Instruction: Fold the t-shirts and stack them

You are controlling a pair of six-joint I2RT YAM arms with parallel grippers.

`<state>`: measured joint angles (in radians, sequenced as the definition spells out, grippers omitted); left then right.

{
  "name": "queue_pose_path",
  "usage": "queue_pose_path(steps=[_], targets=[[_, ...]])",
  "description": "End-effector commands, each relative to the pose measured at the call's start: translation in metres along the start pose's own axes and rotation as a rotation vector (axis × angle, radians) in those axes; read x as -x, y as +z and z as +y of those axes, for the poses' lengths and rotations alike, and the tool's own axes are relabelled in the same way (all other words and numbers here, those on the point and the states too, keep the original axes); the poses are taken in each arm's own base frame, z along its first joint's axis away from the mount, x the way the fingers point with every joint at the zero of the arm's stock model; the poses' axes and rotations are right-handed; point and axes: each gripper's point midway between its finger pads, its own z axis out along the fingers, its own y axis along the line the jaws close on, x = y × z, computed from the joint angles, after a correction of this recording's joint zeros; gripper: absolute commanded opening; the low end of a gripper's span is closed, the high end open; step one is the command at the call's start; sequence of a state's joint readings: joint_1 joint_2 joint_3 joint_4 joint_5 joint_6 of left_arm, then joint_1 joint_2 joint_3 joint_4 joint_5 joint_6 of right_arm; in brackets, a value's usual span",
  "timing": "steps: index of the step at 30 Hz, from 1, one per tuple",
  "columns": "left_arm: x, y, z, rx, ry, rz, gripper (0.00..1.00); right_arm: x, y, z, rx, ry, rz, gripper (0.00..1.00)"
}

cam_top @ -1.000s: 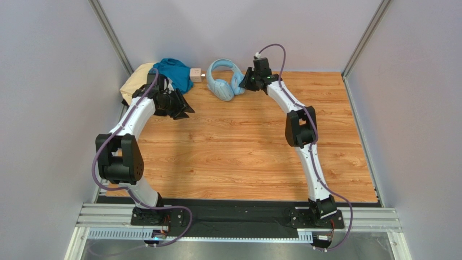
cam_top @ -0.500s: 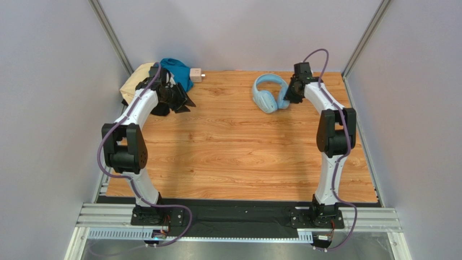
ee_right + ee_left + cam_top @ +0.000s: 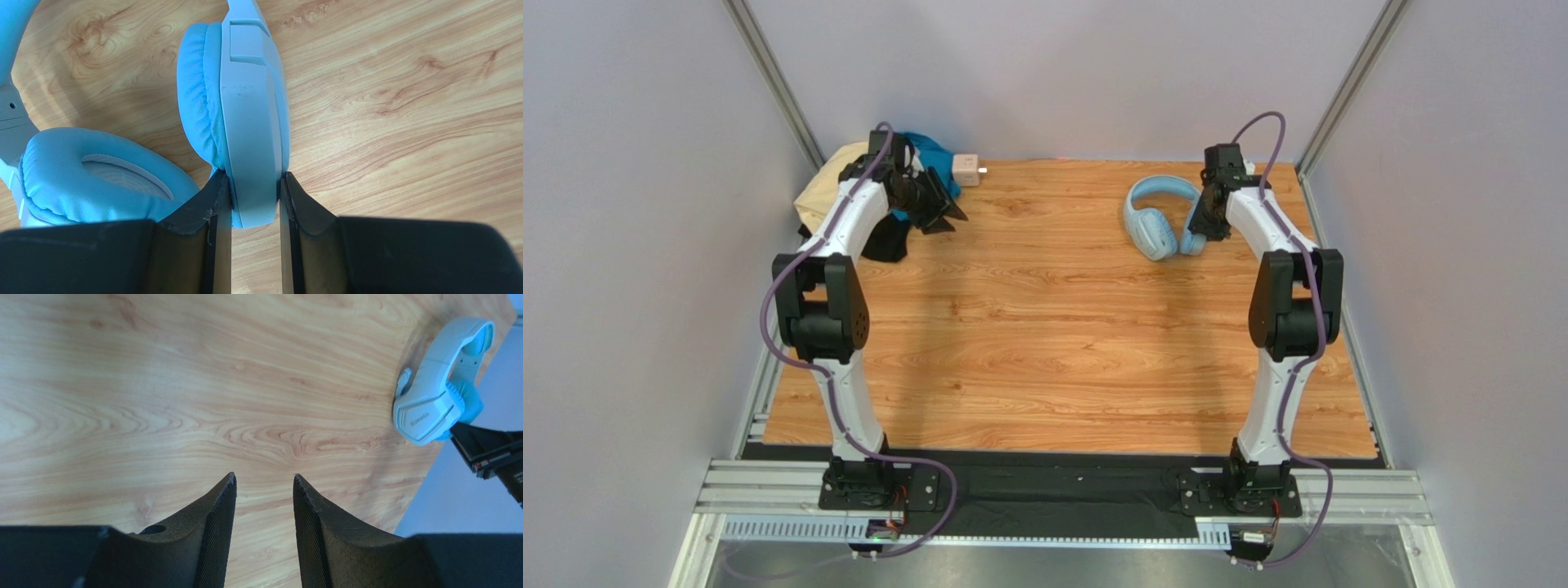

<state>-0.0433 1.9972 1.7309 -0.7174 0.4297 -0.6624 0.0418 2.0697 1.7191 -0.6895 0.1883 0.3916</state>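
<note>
Top external view showed you that the folding proper had not begun. The t-shirts (image 3: 830,184) lay bunched in a heap at the far left corner of the tabletop (image 3: 1063,331). The teal shirt (image 3: 934,157) was toward the back, the tan shirt (image 3: 817,202) against the left wall, and the black shirt (image 3: 887,241) spilled toward the near side.

By my reading you were in a clearing step. Your right tool (image 3: 253,180) was clamped on one ear cup of the headphones (image 3: 245,110), a jaw pressed to each face of the cup. It was over by the far right corner, well apart from the heap. Your left tool (image 3: 264,481) hung just beside the shirts, its jaws partly apart with nothing between them. Its camera looked across bare wood toward the headphones.

The next move called for you to let go of the headphones somewhere clear of the folding space. You would then bring the left tool down onto the heap and draw one shirt out flat onto the open middle of the tabletop.

Several things you could not settle. Your left arm covered part of the heap, so how the shirts were tangled was hidden, and no white tag could be made out. The pink cube (image 3: 966,168) sat touching or just beside the teal shirt; I could not tell which. Whether the headphones rested on the wood or were lifted off it was unclear.
</note>
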Motion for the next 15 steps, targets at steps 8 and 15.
queue_pose_path(steps=[8,15], targets=[[0.087,-0.001,-0.031,-0.065,-0.002,-0.192,0.49,0.002,-0.039,-0.017,-0.015,0.006,-0.004,0.53],[0.080,0.046,-0.053,-0.083,0.039,-0.165,0.49,-0.006,-0.050,-0.023,-0.001,0.014,0.014,0.70]])
